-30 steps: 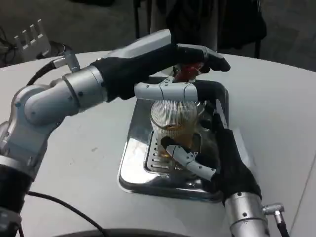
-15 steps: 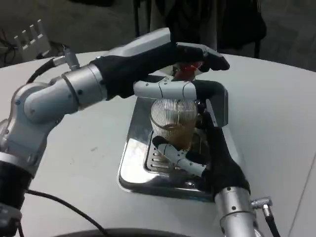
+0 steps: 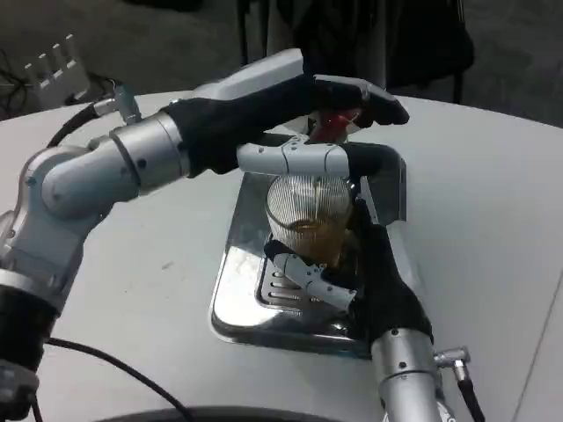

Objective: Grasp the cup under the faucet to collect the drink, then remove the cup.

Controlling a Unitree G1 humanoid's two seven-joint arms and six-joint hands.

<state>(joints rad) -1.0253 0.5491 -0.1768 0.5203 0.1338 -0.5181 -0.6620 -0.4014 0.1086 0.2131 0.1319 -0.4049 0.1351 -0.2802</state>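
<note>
Underneath everything lies a white round table [image 3: 510, 202], dark room beyond. One metal tray [image 3: 230, 290] carries one ribbed glass cup [image 3: 308, 215] with amber drink, standing below one red faucet lever [image 3: 334, 126]. Right hand [image 3: 356, 281] is open around the cup's base; left hand [image 3: 299, 114] lies on the lever, fingers extended.

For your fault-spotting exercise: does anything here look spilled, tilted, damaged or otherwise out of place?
Nothing stands out. The ribbed glass cup stands upright on the metal drip tray, holding amber drink, with no puddle visible on the white table. The right hand is open around the cup; the left hand reaches over the red faucet lever.
</note>
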